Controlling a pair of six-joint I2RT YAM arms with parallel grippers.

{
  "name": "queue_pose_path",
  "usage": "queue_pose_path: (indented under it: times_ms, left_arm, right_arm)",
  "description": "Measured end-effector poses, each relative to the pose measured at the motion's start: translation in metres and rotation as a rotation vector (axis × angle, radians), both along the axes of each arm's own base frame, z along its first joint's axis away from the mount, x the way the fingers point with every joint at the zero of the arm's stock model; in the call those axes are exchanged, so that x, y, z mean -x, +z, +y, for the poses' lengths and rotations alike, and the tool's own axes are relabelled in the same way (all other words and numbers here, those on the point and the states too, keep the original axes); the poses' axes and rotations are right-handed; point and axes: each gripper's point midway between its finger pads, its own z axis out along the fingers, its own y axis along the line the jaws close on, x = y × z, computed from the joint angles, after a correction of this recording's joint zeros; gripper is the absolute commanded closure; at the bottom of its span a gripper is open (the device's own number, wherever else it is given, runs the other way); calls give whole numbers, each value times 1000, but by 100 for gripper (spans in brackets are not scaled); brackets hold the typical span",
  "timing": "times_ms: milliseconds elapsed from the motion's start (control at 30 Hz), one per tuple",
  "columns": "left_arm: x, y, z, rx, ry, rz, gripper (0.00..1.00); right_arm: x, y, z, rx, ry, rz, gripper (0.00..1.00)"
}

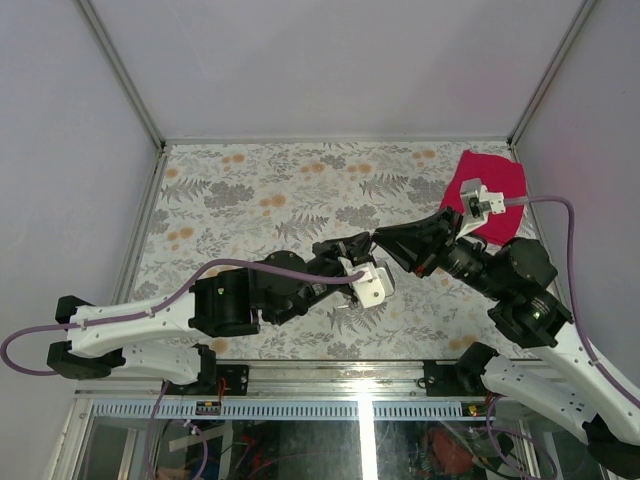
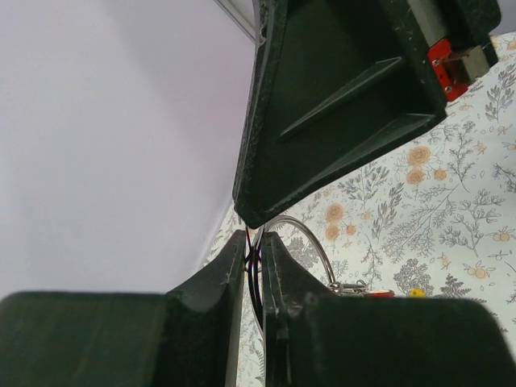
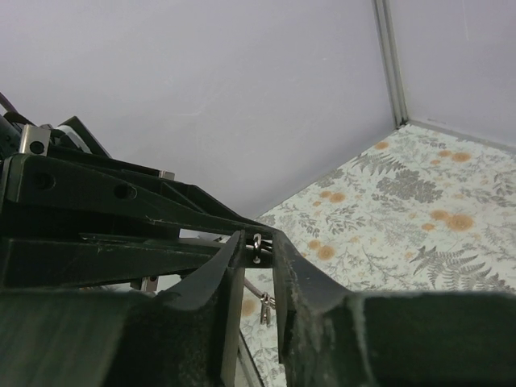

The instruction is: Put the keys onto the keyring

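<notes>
Keyring (image 2: 313, 238) within clenched left hand (image 2: 253, 242), plain from both wrist views; right hand (image 3: 258, 242) opening.

Keyring (image 2: 313, 235) in left gripper (image 2: 253, 242) — cloth (image 1: 500, 180) at far-right corner

- The table (image 1: 250, 190) has a top with grey leaves and orange flowers all over it.
- A plain white wall (image 1: 330, 60) stands at the far edge, and white walls stand at the left and right edges too.
- Thin silver posts (image 1: 120, 72) run up from the two far corners.
- A red cloth (image 1: 505, 170) lies in the far right corner.
- A silver rail (image 1: 330, 372) runs along the near edge.
- The light is soft and even.
</notes>
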Motion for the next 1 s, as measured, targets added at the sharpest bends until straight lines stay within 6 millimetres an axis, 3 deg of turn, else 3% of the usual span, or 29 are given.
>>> queue_pose_path:
  times_ms: [133,400,767,1000]
  left_arm:
    - [-1,0,1,1,6,-1,100]
    - [-1,0,1,1,7,-1,100]
    - [-2,-2,0,-4,18,4,100]
    - [-3,-6,-1,-11,22,10,100]
  right_arm:
    - [0,3,-6,-8,-22,-10,59]
    - [2,15,-20,-44,-77,-43,60]
    - [-8,0,-27,13,-145,-24,60]
    - [-17,-2,-45,76,-251,-6,60]
